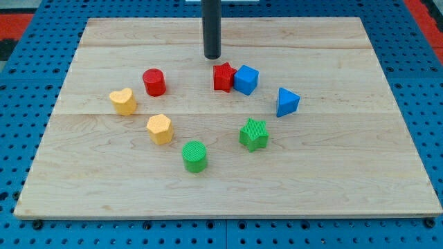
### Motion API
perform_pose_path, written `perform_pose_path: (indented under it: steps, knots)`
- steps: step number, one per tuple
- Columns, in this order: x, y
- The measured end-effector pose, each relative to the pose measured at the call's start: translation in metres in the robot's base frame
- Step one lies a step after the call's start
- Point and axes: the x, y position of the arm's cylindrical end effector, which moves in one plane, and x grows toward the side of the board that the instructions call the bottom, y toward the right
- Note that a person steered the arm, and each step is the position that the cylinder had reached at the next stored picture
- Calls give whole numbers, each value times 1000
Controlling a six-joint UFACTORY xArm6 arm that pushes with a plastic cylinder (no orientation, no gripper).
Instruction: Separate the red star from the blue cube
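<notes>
My tip (212, 57) rests on the wooden surface (346, 180) near the view's top, just beside the red star (223, 77), which lies at about 5 o'clock from it. A narrow strip of bare wood shows between tip and star. There are no jaws on this arm, only the straight dark rod, so nothing is open, closed or gripped.

The red star sits a little above the middle of the board, and the blue cube (246, 79) is pressed against its side at 3 o'clock; the two touch.

The other blocks form a loose ring. Taking the middle of that ring as the clock's centre:
- the blue triangular block (287, 102) lies at about 3 o'clock, apart from the cube;
- the green star (254, 134) at about 5 o'clock;
- the green cylinder (195, 156) at about 6 o'clock;
- a yellow block with flat facets (159, 128), its exact shape hard to tell, at about 8 o'clock;
- the yellow heart (123, 101) at about 9 o'clock;
- the red cylinder (154, 82) at about 11 o'clock, well apart from the red star.

The board lies on a blue pegboard (28, 104).
</notes>
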Motion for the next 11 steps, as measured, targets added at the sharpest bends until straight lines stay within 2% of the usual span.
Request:
perform_pose_path:
  steps: [1,2,3,4,5,8,11]
  knots:
    - [8,4]
    - [10,31]
    - [-2,84]
    - [41,91]
    - [63,102]
    - [100,103]
    - [104,36]
